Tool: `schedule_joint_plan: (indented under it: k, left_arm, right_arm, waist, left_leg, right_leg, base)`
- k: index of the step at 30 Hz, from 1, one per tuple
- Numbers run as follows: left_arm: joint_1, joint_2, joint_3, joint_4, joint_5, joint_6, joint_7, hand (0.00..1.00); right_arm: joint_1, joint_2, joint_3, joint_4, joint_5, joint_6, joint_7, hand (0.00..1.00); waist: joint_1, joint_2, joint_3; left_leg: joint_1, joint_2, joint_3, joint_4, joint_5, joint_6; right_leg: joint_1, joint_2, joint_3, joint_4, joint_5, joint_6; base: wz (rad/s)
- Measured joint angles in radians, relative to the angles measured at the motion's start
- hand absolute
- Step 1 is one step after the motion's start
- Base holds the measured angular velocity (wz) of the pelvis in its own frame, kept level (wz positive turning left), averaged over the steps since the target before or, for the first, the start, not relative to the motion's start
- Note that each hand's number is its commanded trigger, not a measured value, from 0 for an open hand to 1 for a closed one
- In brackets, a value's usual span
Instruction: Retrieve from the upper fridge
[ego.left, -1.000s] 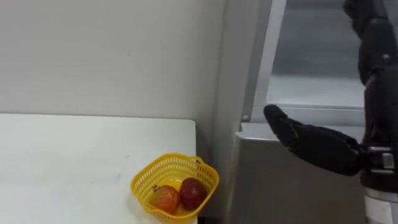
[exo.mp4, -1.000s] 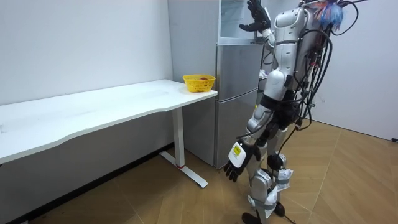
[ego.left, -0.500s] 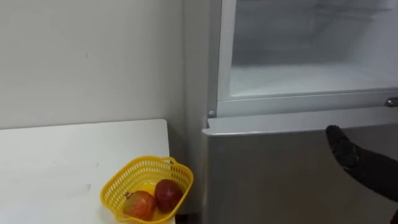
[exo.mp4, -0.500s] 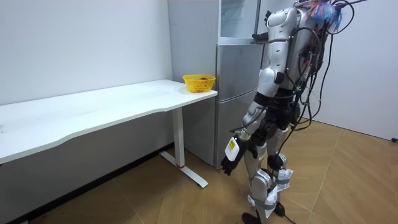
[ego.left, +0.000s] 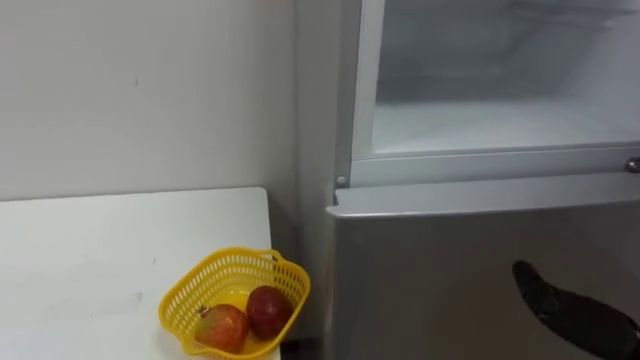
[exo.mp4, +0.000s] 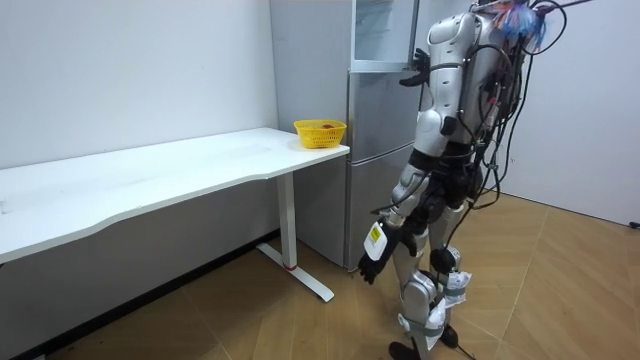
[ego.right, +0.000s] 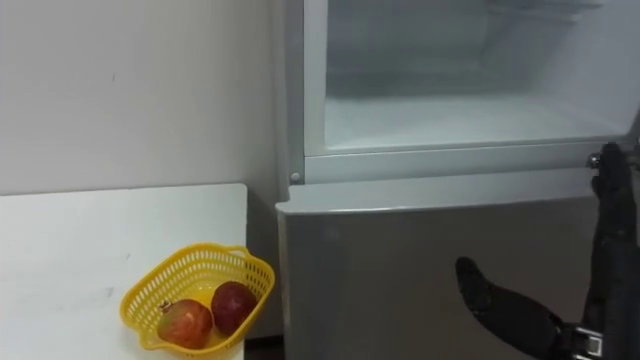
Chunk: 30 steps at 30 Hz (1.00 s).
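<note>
Standing before the tall silver fridge (ego.left: 430, 270), white upper compartment (ego.left: 480, 120) open. Right hand (ego.right: 508, 305) is raised before the lower door, fingers straight and pressed together, holding nothing; left hand (exo.mp4: 370, 266) hangs by the thigh, fingers relaxed. Two red fruits (ego.left: 262, 310), probably the retrieved items, lie in the yellow plastic mesh basket (ego.left: 185, 298) at the right edge of the white table (ego.left: 100, 250). Risk: an arm swinging left could tip the basket off.

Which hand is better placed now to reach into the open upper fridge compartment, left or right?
Probably the right. The right hand is up in front of the lower door, just below the open upper compartment, and held open. The left hand hangs low beside the leg, far from it.
</note>
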Motion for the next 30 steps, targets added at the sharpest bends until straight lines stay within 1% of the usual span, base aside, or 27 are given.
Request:
schedule_joint_plan:
  k: [2,3,5,8,9,12,13,16,18,19,20,21,22,23,24,25,26,27,28,29,30]
  left_arm:
    - [0.002,0.0,0.0,-0.001,0.0,0.002,0.0,0.0]
    - [0.003,0.0,0.0,-0.002,0.0,0.004,0.0,0.0]
    - [0.005,0.0,0.002,-0.02,0.0,0.016,-0.001,0.0]
    - [0.015,0.0,0.003,-0.039,0.001,0.03,-0.001,0.0]
    - [0.015,0.0,0.003,-0.04,0.001,0.033,-0.001,0.0]
    - [0.014,0.0,0.003,-0.046,0.001,0.043,-0.002,0.0]
    - [0.014,0.0,0.003,-0.055,0.001,0.049,-0.003,0.0]
    - [0.01,-0.001,0.002,-0.079,0.002,0.051,-0.007,0.0]
    - [0.012,0.0,0.002,-0.085,0.003,0.053,-0.008,0.0]
    - [0.017,0.0,0.003,-0.105,0.003,0.058,-0.01,0.0]
    - [0.023,0.001,0.003,-0.12,0.002,0.061,-0.01,0.0]
    - [0.022,0.001,0.003,-0.12,0.002,0.063,-0.01,0.0]
    - [0.022,0.002,0.006,-0.122,0.002,0.067,-0.008,0.0]
    - [0.026,0.001,0.013,-0.128,0.002,0.067,-0.006,0.0]
    - [0.029,0.002,0.014,-0.132,0.002,0.067,-0.005,0.0]
    - [0.039,0.001,0.015,-0.147,0.002,0.068,-0.001,0.0]
    - [0.046,0.001,0.014,-0.155,0.0,0.068,0.0,0.0]
    - [0.051,0.001,0.014,-0.155,-0.003,0.069,0.002,0.0]
    - [0.058,0.0,0.014,-0.155,-0.009,0.069,0.006,0.0]
    - [0.065,0.0,0.014,-0.155,-0.025,0.069,0.011,0.0]
    - [0.069,0.001,0.015,-0.158,-0.037,0.069,0.015,0.0]
  right_arm:
    - [0.0,0.003,0.0,0.011,0.012,0.008,0.025,0.0]
    - [0.001,0.006,0.0,0.015,0.012,0.008,0.031,0.0]
    - [0.02,0.024,0.0,0.024,0.011,0.011,0.046,0.0]
    - [0.058,0.031,0.001,0.024,0.011,0.042,0.077,0.0]
    - [0.067,0.037,0.001,0.024,0.015,0.052,0.079,0.0]
    - [0.079,0.042,0.003,0.026,0.022,0.064,0.091,0.0]
    - [0.08,0.042,0.012,0.041,0.025,0.064,0.098,0.0]
    - [0.085,0.041,0.037,0.076,0.082,0.074,0.123,0.0]
    - [0.084,0.041,0.039,0.117,0.146,0.079,0.153,0.0]
    - [0.084,0.04,0.039,0.136,0.185,0.092,0.165,0.0]
    - [0.084,0.04,0.038,0.162,0.235,0.094,0.175,0.0]
    - [0.084,0.04,0.038,0.182,0.262,0.095,0.176,0.0]
    - [0.085,0.04,0.037,0.22,0.33,0.099,0.173,0.0]
    - [0.092,0.041,0.035,0.241,0.404,0.111,0.168,0.0]
    - [0.097,0.041,0.034,0.246,0.438,0.116,0.163,0.0]
    - [0.11,0.041,0.034,0.251,0.503,0.119,0.148,0.0]
    - [0.113,0.041,0.031,0.253,0.581,0.123,0.136,0.0]
    - [0.113,0.041,0.028,0.254,0.622,0.125,0.13,0.0]
    - [0.112,0.041,0.012,0.261,0.718,0.125,0.118,0.0]
    - [0.112,0.042,-0.008,0.274,0.819,0.123,0.104,0.0]
    - [0.112,0.042,-0.028,0.285,0.949,0.118,0.079,0.0]
  waist:
    - [0.002,-0.004,0.0027]
    - [0.002,-0.004,0.0023]
    - [0.001,-0.006,0.0021]
    - [0.002,-0.01,0.0016]
    - [0.002,-0.008,0.0021]
    - [0.003,-0.006,0.0012]
    - [0.002,-0.002,0.0024]
    - [0.002,0.004,0.0023]
    - [0.003,0.01,-0.0003]
    - [0.002,0.009,-0.0028]
    - [-0.001,0.013,-0.0014]
    - [-0.001,0.014,-0.0018]
    - [-0.003,0.013,-0.0022]
    - [-0.003,0.013,-0.0019]
    - [-0.003,0.013,-0.0001]
    - [-0.003,0.012,0.0034]
    - [-0.011,0.012,0.0053]
    - [-0.015,0.011,0.0063]
    - [-0.026,0.01,0.007]
    - [-0.029,0.012,0.0075]
    - [-0.034,0.01,0.0062]
  left_leg:
    - [-0.001,0.0,0.001,-0.002,0.0,0.0]
    - [0.0,0.0,0.001,-0.002,0.0,0.0]
    - [-0.001,0.0,0.001,-0.008,-0.001,-0.001]
    - [-0.003,0.0,0.001,-0.009,-0.001,-0.001]
    - [-0.005,-0.001,0.001,-0.01,-0.001,-0.001]
    - [-0.006,0.0,0.001,-0.011,-0.001,-0.001]
    - [-0.005,0.0,0.001,-0.011,-0.001,-0.001]
    - [-0.005,0.0,0.001,-0.011,-0.001,-0.001]
    - [-0.003,-0.001,0.001,-0.011,-0.001,-0.001]
    - [-0.002,-0.001,0.003,-0.011,-0.001,-0.001]
    - [-0.001,-0.001,0.003,-0.011,-0.001,-0.001]
    - [0.0,-0.001,0.003,-0.011,-0.001,-0.001]
    - [0.002,-0.001,0.003,-0.01,-0.001,-0.001]
    - [0.005,-0.001,0.004,-0.01,-0.001,-0.001]
    - [0.007,0.0,0.005,-0.01,-0.001,-0.001]
    - [0.01,0.0,0.006,-0.01,-0.001,-0.001]
    - [0.011,-0.001,0.006,-0.01,-0.001,-0.001]
    - [0.011,-0.001,0.003,-0.01,-0.001,-0.001]
    - [0.013,-0.001,0.002,-0.012,-0.001,-0.001]
    - [0.013,-0.001,0.002,-0.015,-0.002,-0.001]
    - [0.013,-0.001,0.002,-0.017,-0.002,-0.001]
  right_leg:
    - [-0.001,0.0,0.0,0.0,-0.001,0.0]
    - [-0.001,0.0,0.0,0.0,-0.001,0.001]
    - [-0.001,0.0,-0.003,-0.001,-0.001,0.001]
    - [-0.001,0.002,-0.004,0.0,-0.001,0.001]
    - [-0.001,0.002,-0.004,0.0,-0.001,0.002]
    - [-0.001,0.003,-0.004,0.0,0.0,0.002]
    - [-0.002,0.003,-0.003,0.0,0.0,0.002]
    - [-0.002,0.003,-0.003,-0.001,0.0,0.002]
    - [0.001,0.003,-0.001,0.0,0.0,0.002]
    - [0.001,0.003,0.001,0.0,0.0,0.002]
    - [0.003,0.002,-0.001,-0.001,0.0,0.002]
    - [0.005,0.002,-0.001,-0.002,0.0,0.002]
    - [0.006,0.002,-0.001,-0.002,0.0,0.002]
    - [0.005,0.001,0.0,-0.002,-0.001,0.001]
    - [0.003,0.001,0.001,-0.002,-0.001,0.001]
    - [0.001,0.001,0.006,-0.002,-0.002,0.001]
    - [0.0,0.0,0.006,-0.002,-0.005,0.002]
    - [0.0,0.0,0.007,-0.002,-0.005,0.002]
    - [0.002,0.002,0.012,-0.001,-0.006,0.002]
    - [0.003,0.002,0.015,-0.001,-0.006,0.002]
    - [0.001,0.002,0.013,0.0,-0.006,0.002]
  base:
    - [0.0]
    - [0.04]
    - [0.06]
    - [0.01]
    - [0.0]
    - [0.0]
    - [0.0]
    - [0.0]
    - [0.0]
    - [0.0]
    - [0.0]
    - [0.0]
    - [0.0]
    - [0.0]
    - [-0.05]
    - [-0.05]
    - [0.0]
    - [0.0]
    - [0.0]
    - [0.0]
    - [0.0]
